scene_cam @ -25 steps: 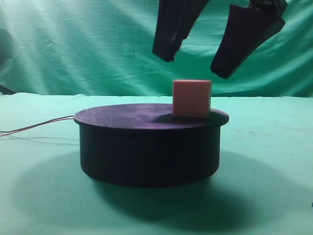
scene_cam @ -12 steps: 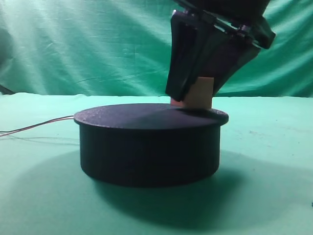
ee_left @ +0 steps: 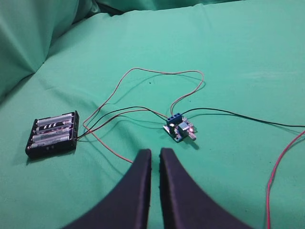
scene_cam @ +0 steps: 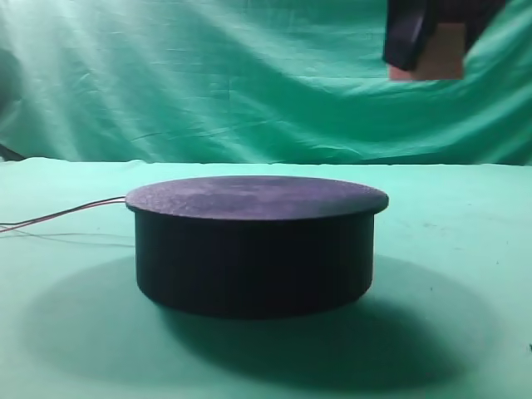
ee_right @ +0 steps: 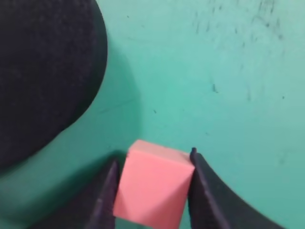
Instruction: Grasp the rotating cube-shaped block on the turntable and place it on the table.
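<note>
My right gripper (scene_cam: 432,50) is shut on the pinkish-salmon cube-shaped block (scene_cam: 442,56) and holds it high in the air, above and to the right of the black turntable (scene_cam: 253,245). In the right wrist view the block (ee_right: 152,183) sits clamped between my two dark fingers, over the green table (ee_right: 214,71), with the turntable's dark top (ee_right: 43,71) at the left. The turntable's top is bare. My left gripper (ee_left: 154,155) shows only in its wrist view, shut and empty over green cloth.
Thin red wires (scene_cam: 58,216) trail left from the turntable. The left wrist view shows a black battery holder (ee_left: 52,134), a small circuit board (ee_left: 178,130) and looping red and black wires (ee_left: 143,95) on the cloth. A green backdrop (scene_cam: 166,75) hangs behind.
My right gripper came down around the block on the turntable, closed on it, and has lifted it up and to the right. The turntable's top is now bare.
</note>
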`<state>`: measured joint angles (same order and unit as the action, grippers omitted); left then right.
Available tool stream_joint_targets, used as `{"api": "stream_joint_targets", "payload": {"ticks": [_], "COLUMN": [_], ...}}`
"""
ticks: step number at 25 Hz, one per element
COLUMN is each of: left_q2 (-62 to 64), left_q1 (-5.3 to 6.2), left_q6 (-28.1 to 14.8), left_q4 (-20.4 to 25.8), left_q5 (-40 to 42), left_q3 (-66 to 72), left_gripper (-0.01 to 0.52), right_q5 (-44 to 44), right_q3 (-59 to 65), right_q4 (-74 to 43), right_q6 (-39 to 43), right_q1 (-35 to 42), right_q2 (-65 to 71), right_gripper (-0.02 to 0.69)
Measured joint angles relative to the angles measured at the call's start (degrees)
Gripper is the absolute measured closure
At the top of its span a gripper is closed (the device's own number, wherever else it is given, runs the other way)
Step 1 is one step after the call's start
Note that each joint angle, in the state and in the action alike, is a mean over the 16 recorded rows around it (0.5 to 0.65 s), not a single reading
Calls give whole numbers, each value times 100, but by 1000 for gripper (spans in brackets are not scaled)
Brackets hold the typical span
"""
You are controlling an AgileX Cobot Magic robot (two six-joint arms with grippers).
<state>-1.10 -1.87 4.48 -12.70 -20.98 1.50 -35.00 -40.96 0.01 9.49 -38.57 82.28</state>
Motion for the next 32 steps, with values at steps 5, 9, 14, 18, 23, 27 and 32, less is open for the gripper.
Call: {"api": "stream_joint_targets", "payload": {"ticks": [5, 9, 14, 18, 23, 27, 32], "left_q2": [0, 0, 0, 0, 0, 0, 0], "left_q1": [0, 0, 0, 0, 0, 0, 0], "left_q6": [0, 0, 0, 0, 0, 0, 0], "left_q4": [0, 0, 0, 0, 0, 0, 0], "left_q5": [0, 0, 0, 0, 0, 0, 0], "left_q3": [0, 0, 0, 0, 0, 0, 0], "left_gripper": [514, 514, 514, 514, 514, 514, 514], "right_q5": [299, 237, -97, -479, -908, -1134, -1253], "right_q3": [294, 268, 152, 67, 18, 39, 86], "right_q4": [143, 160, 127, 70, -15, -70, -112], "right_q6": [90, 159, 242, 303, 337, 350, 244], "right_q1": [0, 0, 0, 0, 0, 0, 0], "right_q2": [72, -38, -543, -1196, -2101, -2669, -3046], "right_gripper": [274, 244, 281, 401, 553, 635, 665]}}
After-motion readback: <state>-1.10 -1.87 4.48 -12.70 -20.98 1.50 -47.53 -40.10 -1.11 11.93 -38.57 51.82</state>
